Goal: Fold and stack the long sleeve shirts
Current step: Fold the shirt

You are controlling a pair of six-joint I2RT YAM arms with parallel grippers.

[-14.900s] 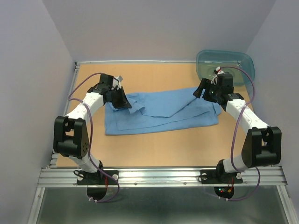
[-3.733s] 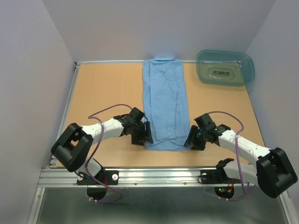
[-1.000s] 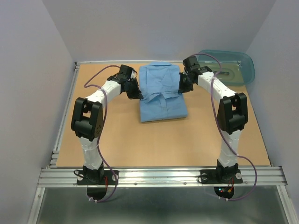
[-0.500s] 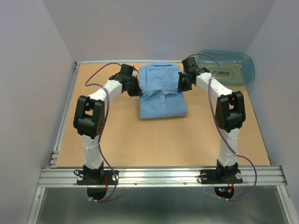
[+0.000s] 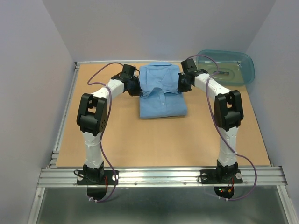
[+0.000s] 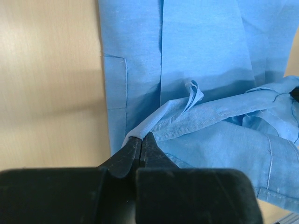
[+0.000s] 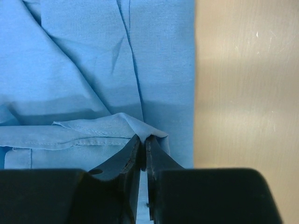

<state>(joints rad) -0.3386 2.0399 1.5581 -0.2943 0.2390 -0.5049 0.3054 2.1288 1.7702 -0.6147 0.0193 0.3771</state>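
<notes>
One light blue long sleeve shirt (image 5: 162, 95) lies folded in half at the back middle of the table, collar toward the far edge. My left gripper (image 5: 138, 89) sits at the shirt's left edge. In the left wrist view it (image 6: 141, 136) is shut on the folded-over hem of the shirt (image 6: 205, 60). My right gripper (image 5: 180, 86) is at the shirt's right edge. In the right wrist view its tips (image 7: 143, 138) still pinch a corner of the shirt (image 7: 79, 60), with a thin slit showing between the jaws lower down.
A translucent teal plastic tub (image 5: 226, 66) stands at the back right corner, just behind the right arm. The wooden table (image 5: 140, 140) is framed by a metal rail, with grey walls on three sides.
Both grippers have carried the hem slightly farther toward the collar over the last second. The right jaws have eased apart a little; the left jaws stay shut.
</notes>
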